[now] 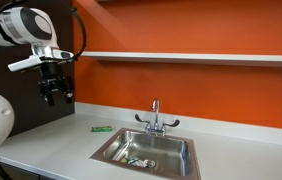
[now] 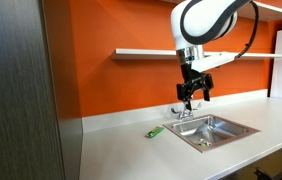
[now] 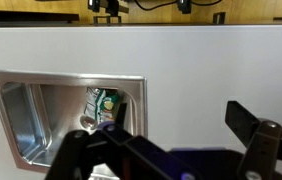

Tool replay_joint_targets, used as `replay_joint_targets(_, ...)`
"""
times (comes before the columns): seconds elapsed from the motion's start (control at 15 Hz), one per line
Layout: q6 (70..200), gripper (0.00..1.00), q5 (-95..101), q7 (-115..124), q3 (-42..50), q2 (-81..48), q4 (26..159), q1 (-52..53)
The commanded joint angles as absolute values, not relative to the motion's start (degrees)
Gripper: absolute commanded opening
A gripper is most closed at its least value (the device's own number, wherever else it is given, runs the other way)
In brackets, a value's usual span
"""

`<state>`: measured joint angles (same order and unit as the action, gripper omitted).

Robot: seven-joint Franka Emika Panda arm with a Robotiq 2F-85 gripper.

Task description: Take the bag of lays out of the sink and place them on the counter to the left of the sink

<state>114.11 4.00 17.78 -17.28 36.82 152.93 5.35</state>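
Observation:
The bag of lays [image 3: 104, 102] is a small green packet lying in the bottom of the steel sink [image 3: 71, 78], near the drain. It also shows in both exterior views [image 1: 136, 160] [image 2: 203, 143], small and hard to make out. My gripper [image 1: 51, 97] [image 2: 191, 100] hangs high above the counter beside the sink, open and empty. In the wrist view its two dark fingers [image 3: 171, 140] are spread wide over the bare counter, with the sink off to one side.
A small green item [image 1: 101, 128] [image 2: 154, 131] lies on the grey counter [image 1: 51, 140] next to the sink. A chrome faucet [image 1: 155, 115] [image 2: 184, 108] stands behind the basin. An orange wall with a shelf [image 1: 181, 57] runs behind.

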Motion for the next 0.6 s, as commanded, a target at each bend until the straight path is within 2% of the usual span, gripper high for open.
replay_joint_targets(0.0, 117.9, 1.00, 6.9, 19.6, -14.9, 32.2, 152.2, 2.2)
replay_joint_targets(0.53, 125.7, 1.00, 9.2, 18.6, -8.6, 21.8, 150.7, -3.2)
